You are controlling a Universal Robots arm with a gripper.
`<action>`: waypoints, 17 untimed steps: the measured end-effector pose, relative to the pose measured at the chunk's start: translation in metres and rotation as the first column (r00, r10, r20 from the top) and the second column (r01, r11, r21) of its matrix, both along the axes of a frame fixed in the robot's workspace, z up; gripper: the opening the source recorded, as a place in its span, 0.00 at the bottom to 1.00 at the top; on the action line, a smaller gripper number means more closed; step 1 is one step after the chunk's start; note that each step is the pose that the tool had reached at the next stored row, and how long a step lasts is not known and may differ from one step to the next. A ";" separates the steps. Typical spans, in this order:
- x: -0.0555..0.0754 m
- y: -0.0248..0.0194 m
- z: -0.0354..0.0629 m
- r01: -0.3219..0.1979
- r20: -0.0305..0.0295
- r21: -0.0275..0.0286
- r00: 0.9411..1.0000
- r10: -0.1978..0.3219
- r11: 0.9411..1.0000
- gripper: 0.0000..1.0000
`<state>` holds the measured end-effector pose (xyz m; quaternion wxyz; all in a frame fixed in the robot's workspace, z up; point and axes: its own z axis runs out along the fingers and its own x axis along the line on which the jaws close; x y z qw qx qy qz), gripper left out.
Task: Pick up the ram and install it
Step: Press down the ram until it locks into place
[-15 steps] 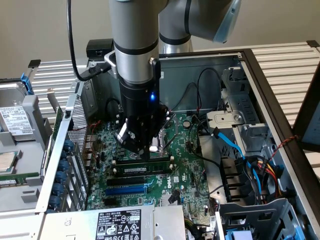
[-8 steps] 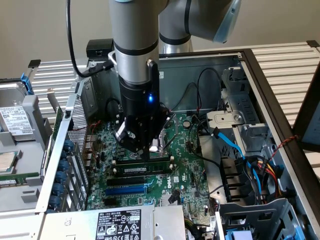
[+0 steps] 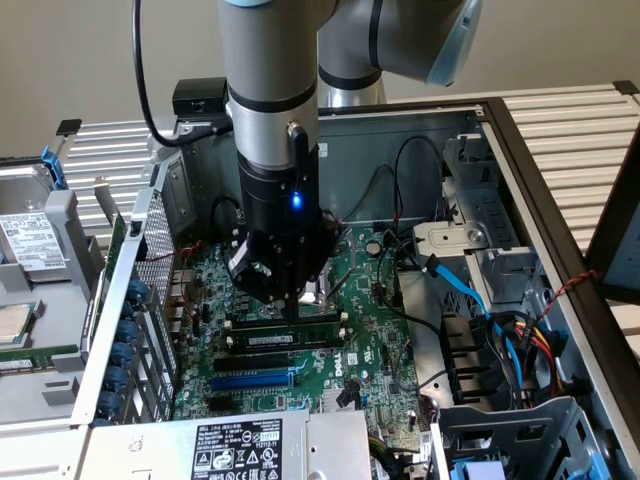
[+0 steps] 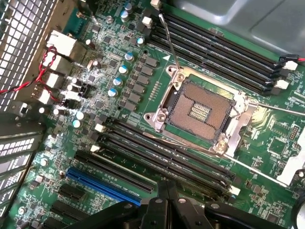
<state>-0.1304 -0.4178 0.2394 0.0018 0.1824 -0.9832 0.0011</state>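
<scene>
Over motherboard (image 3: 370, 330), gripper (image 3: 290, 300) low above ram (image 3: 285, 341), fingers pressed together, empty. Ram lying in black slot (image 4: 162, 155) beside blue slot (image 4: 102, 186). Looks seated; maybe final press left, can't confirm.

Motherboard (image 4: 119, 52) green circuit board, semi-gloss, studded with small metal-topped capacitors; memory slots (image 4: 162, 157) black plastic, dull sheen; expansion slot (image 4: 102, 185) glossy blue plastic; processor socket (image 4: 200, 110) framed in bright polished metal, matt gold contact field; computer case (image 3: 520, 150) grey sheet metal, matt; arm (image 3: 270, 70) smooth brushed-looking silver metal; gripper (image 3: 285, 272) black, matt; ram (image 3: 285, 340) green board with white paper label.
</scene>
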 end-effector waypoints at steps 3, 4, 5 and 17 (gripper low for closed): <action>0.000 0.0000 -0.0004 0.050 0.000 0.000 0.999 -0.050 0.999 0.11; 0.000 0.0000 -0.0006 0.066 0.000 0.000 0.998 -0.066 0.998 0.11; 0.000 0.0000 -0.0008 0.083 0.000 0.000 0.997 -0.083 0.997 0.11; 0.000 0.0000 -0.0033 0.277 0.000 0.000 0.961 -0.277 0.961 0.11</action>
